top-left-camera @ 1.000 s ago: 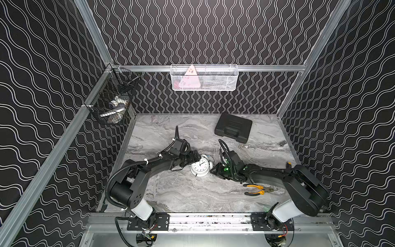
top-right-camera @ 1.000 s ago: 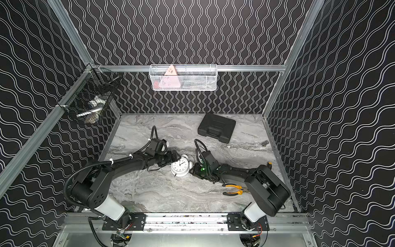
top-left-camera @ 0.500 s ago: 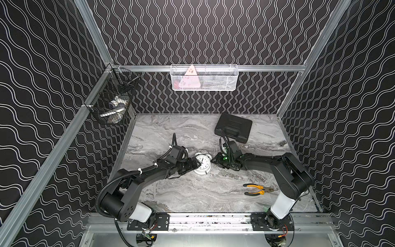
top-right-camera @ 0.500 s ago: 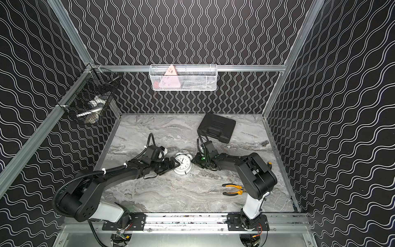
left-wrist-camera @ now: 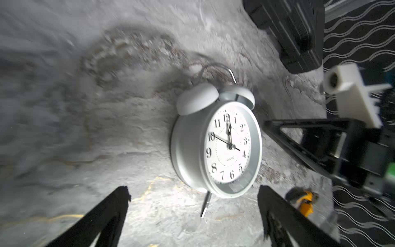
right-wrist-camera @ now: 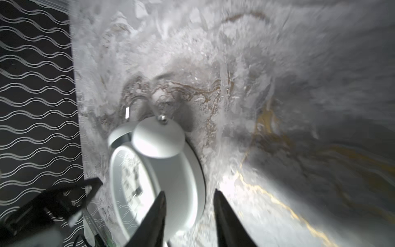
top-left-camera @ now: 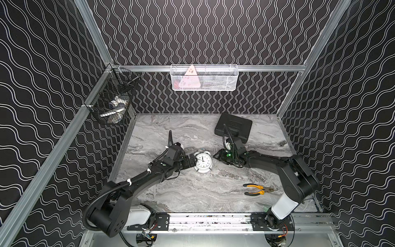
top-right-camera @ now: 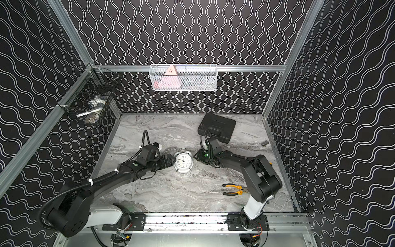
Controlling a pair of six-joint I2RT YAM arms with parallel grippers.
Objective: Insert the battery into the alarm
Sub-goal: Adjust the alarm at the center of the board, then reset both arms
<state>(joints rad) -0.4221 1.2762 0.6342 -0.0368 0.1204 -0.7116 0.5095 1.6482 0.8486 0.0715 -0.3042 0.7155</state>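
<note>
The alarm (top-left-camera: 203, 161) (top-right-camera: 183, 161), a white twin-bell clock, lies on its back mid-table, dial up and bells toward the back wall. Its back panel is hidden against the table. The battery is not in view. My left gripper (top-left-camera: 193, 160) (left-wrist-camera: 192, 213) is open just left of the alarm, with only one clock leg and bare table between its fingers (left-wrist-camera: 111, 218). My right gripper (top-left-camera: 215, 154) (right-wrist-camera: 190, 205) is open just right of the alarm (right-wrist-camera: 162, 171). Its jaws stand partly apart by the clock's rim, holding nothing.
A black rectangular case (top-left-camera: 234, 128) lies at the back right, behind my right wrist. Yellow-handled pliers (top-left-camera: 256, 190) lie front right, and a small grey cylinder (top-left-camera: 282, 143) sits by the right wall. A white basket (top-left-camera: 204, 78) and a black wire basket (top-left-camera: 112, 102) hang on the walls.
Both grippers' jaws have opened wider. My right arm has swung back and its elbow has risen. The alarm has shifted slightly toward the back and now lies flatter.
</note>
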